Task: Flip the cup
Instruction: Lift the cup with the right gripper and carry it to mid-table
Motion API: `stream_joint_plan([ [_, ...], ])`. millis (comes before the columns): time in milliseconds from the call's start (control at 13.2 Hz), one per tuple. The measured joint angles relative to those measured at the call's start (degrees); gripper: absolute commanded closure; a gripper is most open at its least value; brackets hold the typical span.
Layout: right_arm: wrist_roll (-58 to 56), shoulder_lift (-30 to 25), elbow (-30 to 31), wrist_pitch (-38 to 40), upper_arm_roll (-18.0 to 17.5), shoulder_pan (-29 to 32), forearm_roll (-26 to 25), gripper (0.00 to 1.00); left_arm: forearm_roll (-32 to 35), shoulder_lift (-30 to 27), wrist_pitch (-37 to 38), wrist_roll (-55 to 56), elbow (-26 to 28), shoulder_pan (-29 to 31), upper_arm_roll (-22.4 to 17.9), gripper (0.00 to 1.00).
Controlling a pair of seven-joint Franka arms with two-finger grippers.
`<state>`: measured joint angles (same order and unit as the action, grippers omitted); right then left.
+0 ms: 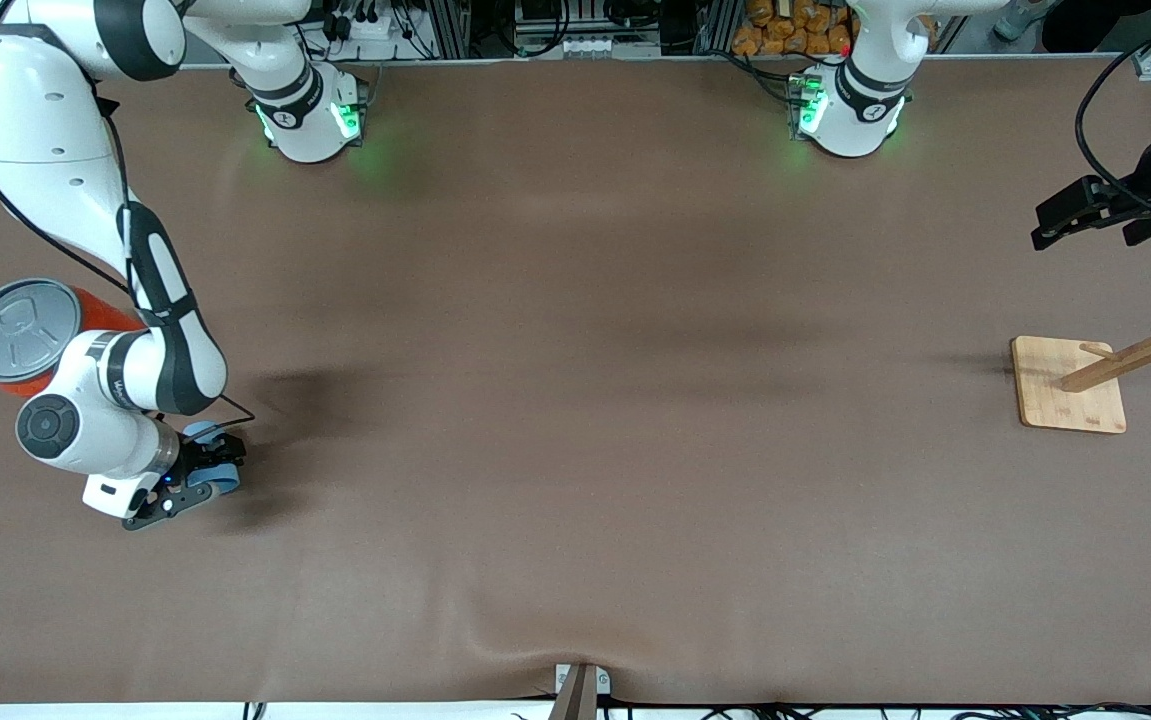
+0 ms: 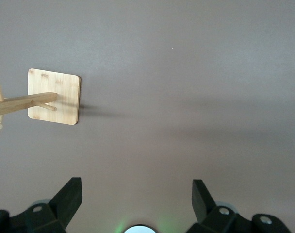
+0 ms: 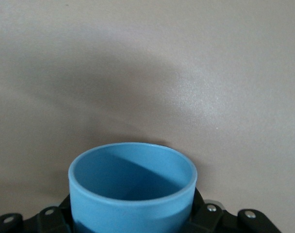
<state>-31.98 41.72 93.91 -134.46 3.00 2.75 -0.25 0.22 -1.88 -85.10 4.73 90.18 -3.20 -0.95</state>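
The small light-blue cup (image 1: 223, 480) sits between the fingers of my right gripper (image 1: 207, 462), low over the table at the right arm's end. In the right wrist view the cup (image 3: 133, 194) fills the space between the jaws, with its darker blue inside and open rim showing. The gripper is shut on it. My left gripper (image 1: 1043, 233) hangs open and empty in the air at the left arm's end of the table. Its two dark fingers stand wide apart in the left wrist view (image 2: 137, 187).
A big orange can with a grey pull-tab lid (image 1: 30, 335) stands beside the right arm, farther from the front camera than the cup. A wooden peg rack on a square base (image 1: 1070, 395) stands under the left gripper and also shows in the left wrist view (image 2: 54, 97).
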Motion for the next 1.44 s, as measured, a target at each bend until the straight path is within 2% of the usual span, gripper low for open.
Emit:
stream_joint_plan([
  [378,-10.7,-3.9,0.0,0.1,-0.5,-0.1,0.0,0.28,0.0,0.2,0.0,0.0,0.0,0.0,0.0,0.00],
  [681,-16.7,-6.3,-0.1,0.3,-3.2,-0.3,0.0,0.27,0.0,0.2,0.0,0.0,0.0,0.1,0.0,0.00],
  [908,-19.0,-8.1,-0.2,0.8,-6.5,-0.5,0.0,0.26,-0.4,0.2,0.0,0.0,0.0,0.2,0.0,0.00],
  [1059,-20.4,-10.0,-0.3,3.8,-9.2,-0.5,0.0,0.26,-0.4,0.3,0.0,0.0,0.0,0.2,0.0,0.00],
  [1362,-20.7,-12.8,-0.2,6.2,-17.2,-1.3,0.0,0.24,-0.4,0.3,0.0,0.0,0.0,0.1,0.0,0.00],
  [1438,-20.7,-12.9,-0.2,6.0,-18.3,-2.5,0.0,0.24,-0.4,0.3,0.0,0.0,0.0,0.1,0.0,0.00],
])
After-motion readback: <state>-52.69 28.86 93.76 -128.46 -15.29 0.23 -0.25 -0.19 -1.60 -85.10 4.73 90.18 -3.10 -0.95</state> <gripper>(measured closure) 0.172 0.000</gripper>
